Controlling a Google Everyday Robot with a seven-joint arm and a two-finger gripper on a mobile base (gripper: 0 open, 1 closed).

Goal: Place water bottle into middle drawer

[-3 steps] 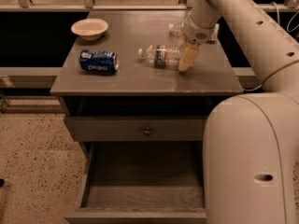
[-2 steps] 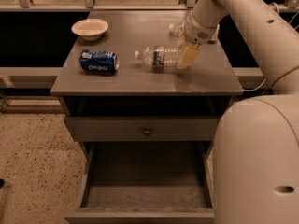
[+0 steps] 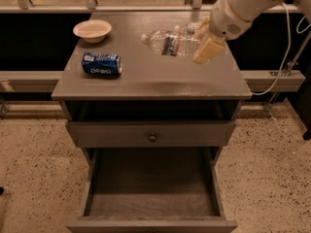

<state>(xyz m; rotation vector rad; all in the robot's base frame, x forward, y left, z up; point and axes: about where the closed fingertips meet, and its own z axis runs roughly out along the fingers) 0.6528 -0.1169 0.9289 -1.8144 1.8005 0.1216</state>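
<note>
The water bottle [image 3: 167,43] is clear and ribbed, with a blue-and-red label band and its white cap pointing left. It hangs level, a little above the back right of the grey cabinet top [image 3: 150,81]. My gripper [image 3: 202,39] is shut on the bottle's base end, with one tan finger [image 3: 207,50] in front of it. The middle drawer [image 3: 150,224] is pulled open at the bottom of the cabinet, below and in front of the bottle. Nothing lies on its wood-grain floor.
A blue soda can [image 3: 102,64] lies on its side at the left of the cabinet top. A white bowl [image 3: 92,30] stands at the back left. The shallower drawer with a round knob [image 3: 152,137] is closed above the open one. A rail runs behind the cabinet.
The bottle has risen off the cabinet top in my gripper. The large white arm part that covered the lower right has left the view.
</note>
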